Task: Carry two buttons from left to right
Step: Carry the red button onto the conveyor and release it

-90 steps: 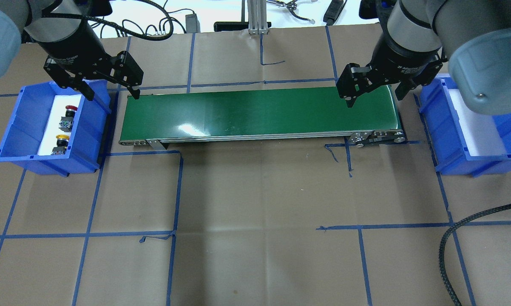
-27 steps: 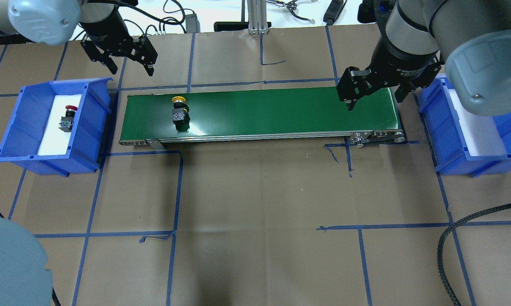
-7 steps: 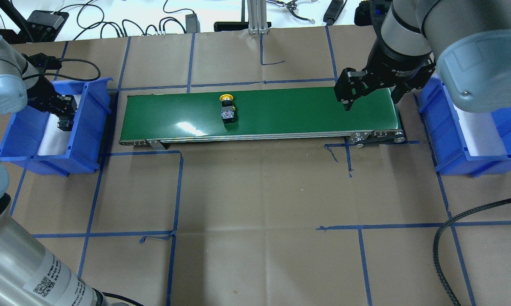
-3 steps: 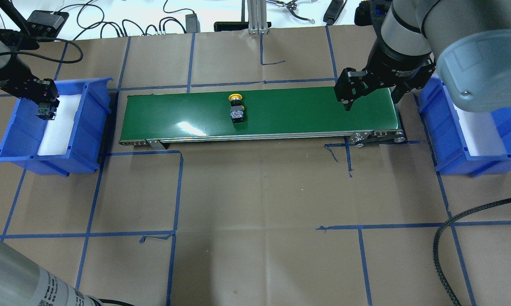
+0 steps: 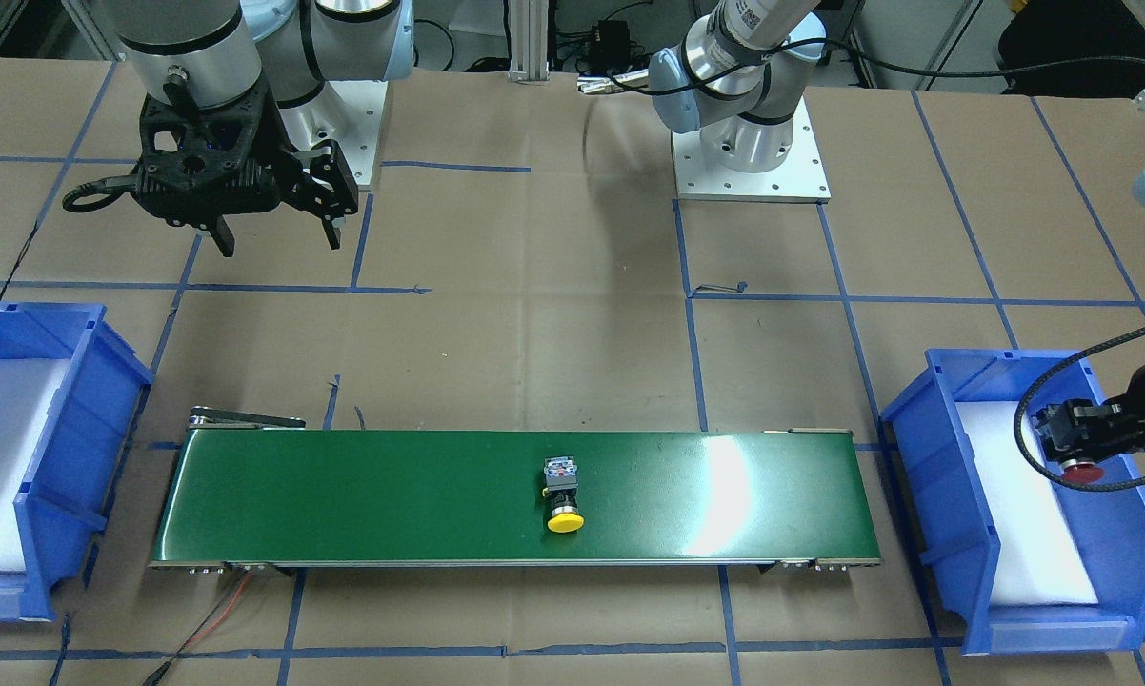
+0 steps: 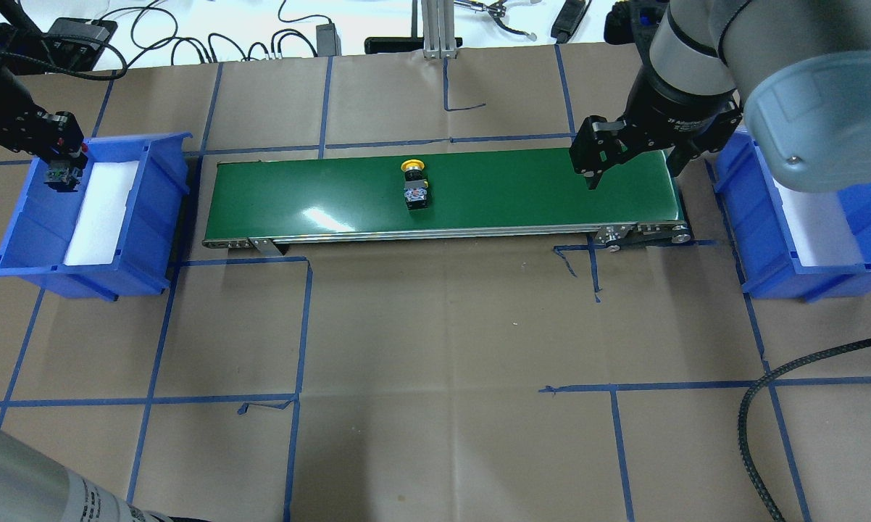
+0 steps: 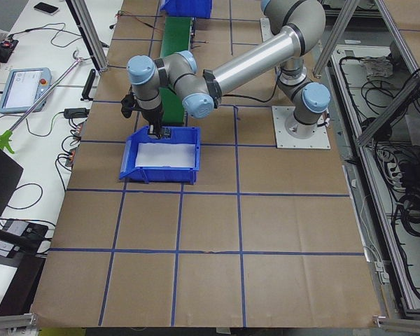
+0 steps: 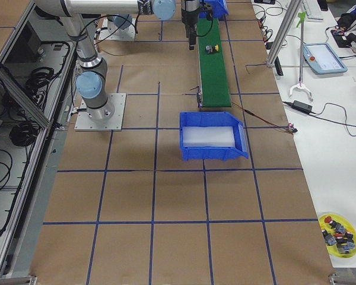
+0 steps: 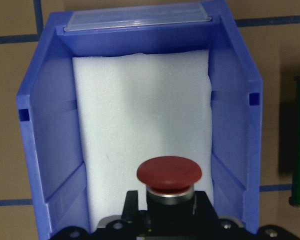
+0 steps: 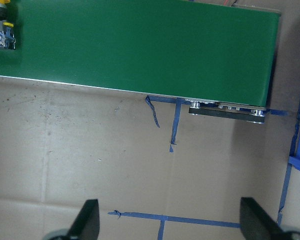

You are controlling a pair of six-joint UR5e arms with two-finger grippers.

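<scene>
My left gripper (image 5: 1073, 446) grasps red button (image 9: 169, 175) over bin (image 6: 144, 225) beside belt (image 6: 515, 188); right gripper (image 6: 632, 172) released above belt; yellow button (image 6: 414, 190) mid-belt.

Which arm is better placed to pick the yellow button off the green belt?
The right arm. The right gripper hangs open and empty near the belt's right end; the left gripper is shut on the red button above the left bin.

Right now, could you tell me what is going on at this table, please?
The left gripper holds the red button above the left bin. The yellow button lies midway along the green conveyor belt. The right gripper hangs open near the belt's right end, beside the right bin.
</scene>
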